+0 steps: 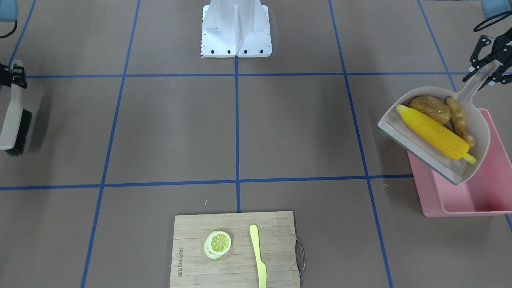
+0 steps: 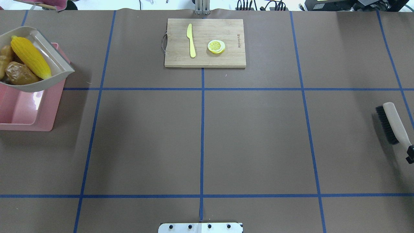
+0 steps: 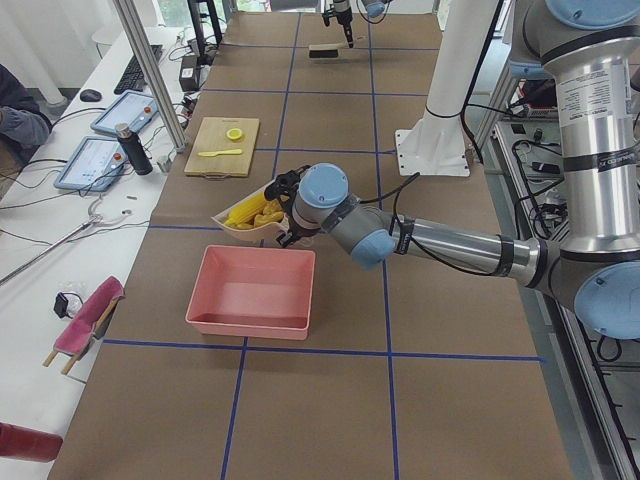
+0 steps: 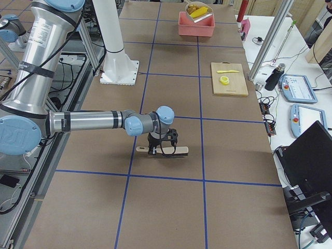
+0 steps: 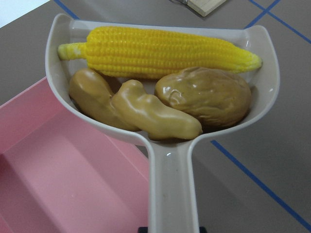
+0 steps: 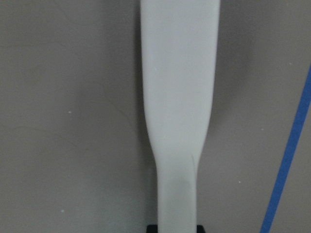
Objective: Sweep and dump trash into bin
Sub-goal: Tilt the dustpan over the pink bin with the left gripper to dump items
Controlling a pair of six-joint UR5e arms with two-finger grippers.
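My left gripper [image 1: 486,66] is shut on the handle of a beige dustpan [image 1: 440,165]. It holds the pan in the air over one end of the pink bin [image 1: 472,196]. In the pan lie the yellow corn cob [image 1: 434,132], the brown potato [image 1: 430,108] and the tan ginger root [image 1: 458,118]. The left wrist view shows the corn [image 5: 160,51], potato [image 5: 209,94] and ginger [image 5: 131,109] in the pan, with the bin [image 5: 58,179] below. The bin looks empty. My right gripper [image 2: 410,154] is shut on the handle of a brush [image 2: 393,123], low at the table's right side.
A wooden cutting board [image 2: 226,60] at the table's far middle edge carries a lemon slice [image 2: 216,46] and a pale yellow knife [image 2: 191,40]. The robot's white base [image 1: 236,30] stands at the near middle. Blue tape lines cross the brown table.
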